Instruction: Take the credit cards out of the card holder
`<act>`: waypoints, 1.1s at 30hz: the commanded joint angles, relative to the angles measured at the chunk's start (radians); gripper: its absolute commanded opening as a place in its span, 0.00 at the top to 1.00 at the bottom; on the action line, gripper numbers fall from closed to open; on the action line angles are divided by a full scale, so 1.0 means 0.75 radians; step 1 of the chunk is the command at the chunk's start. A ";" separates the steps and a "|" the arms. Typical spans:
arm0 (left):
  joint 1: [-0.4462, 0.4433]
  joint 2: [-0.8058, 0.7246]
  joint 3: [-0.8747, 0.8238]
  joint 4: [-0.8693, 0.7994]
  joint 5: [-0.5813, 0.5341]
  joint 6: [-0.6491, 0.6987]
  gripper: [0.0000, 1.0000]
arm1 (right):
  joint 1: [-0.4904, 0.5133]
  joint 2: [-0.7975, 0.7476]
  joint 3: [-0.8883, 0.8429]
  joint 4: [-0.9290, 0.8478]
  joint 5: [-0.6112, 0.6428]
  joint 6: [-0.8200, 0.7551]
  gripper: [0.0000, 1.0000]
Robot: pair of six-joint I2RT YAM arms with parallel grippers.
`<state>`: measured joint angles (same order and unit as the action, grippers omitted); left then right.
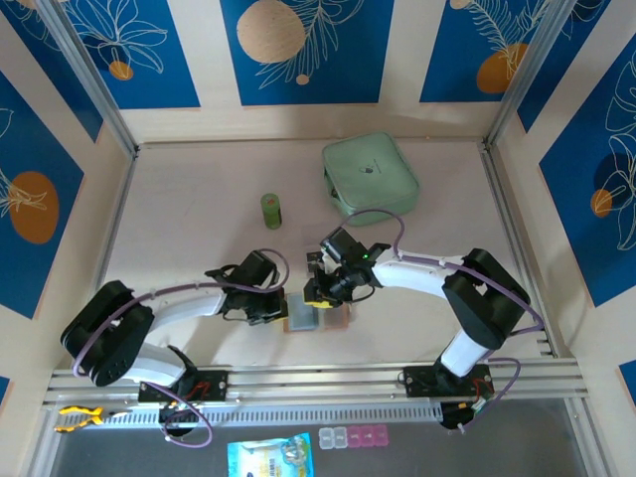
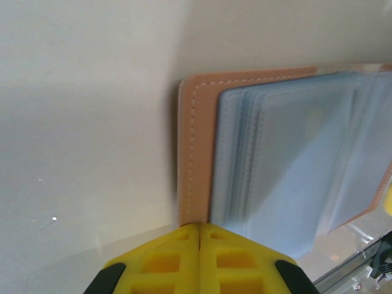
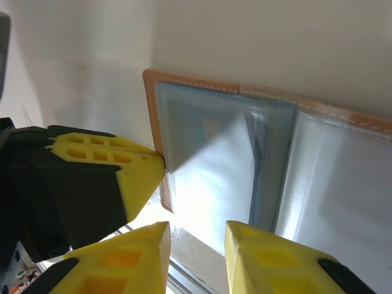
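closed left claw (image 2: 199, 230) against card holder (image 2: 197, 147)

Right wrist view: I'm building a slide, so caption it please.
Right gripper, jaws apart, above the open card holder; the shut left gripper touches its edge.

The top camera looks steeply down from above and behind the arms (image 1: 189, 303), taking in the whole table (image 1: 199, 189). The wrist cameras look past the left gripper (image 2: 199, 228) and right gripper (image 3: 197, 236) — both very close to the card holder (image 2: 197, 141), which is small in the top view.
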<state>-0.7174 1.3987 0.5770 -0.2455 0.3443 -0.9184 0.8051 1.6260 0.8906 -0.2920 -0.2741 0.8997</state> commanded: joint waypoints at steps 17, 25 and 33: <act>0.004 0.078 0.031 -0.074 -0.041 0.038 1.00 | 0.032 0.103 0.064 0.035 -0.076 0.014 0.70; 0.004 0.068 0.045 -0.110 -0.066 0.053 1.00 | 0.049 0.142 0.112 -0.030 -0.019 -0.017 0.70; 0.003 0.074 0.061 -0.120 -0.064 0.059 1.00 | 0.052 0.134 0.116 -0.099 0.028 -0.056 0.70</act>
<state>-0.7174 1.4319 0.6075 -0.2737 0.3359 -0.9051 0.8387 1.7229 0.9680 -0.3229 -0.2611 0.8795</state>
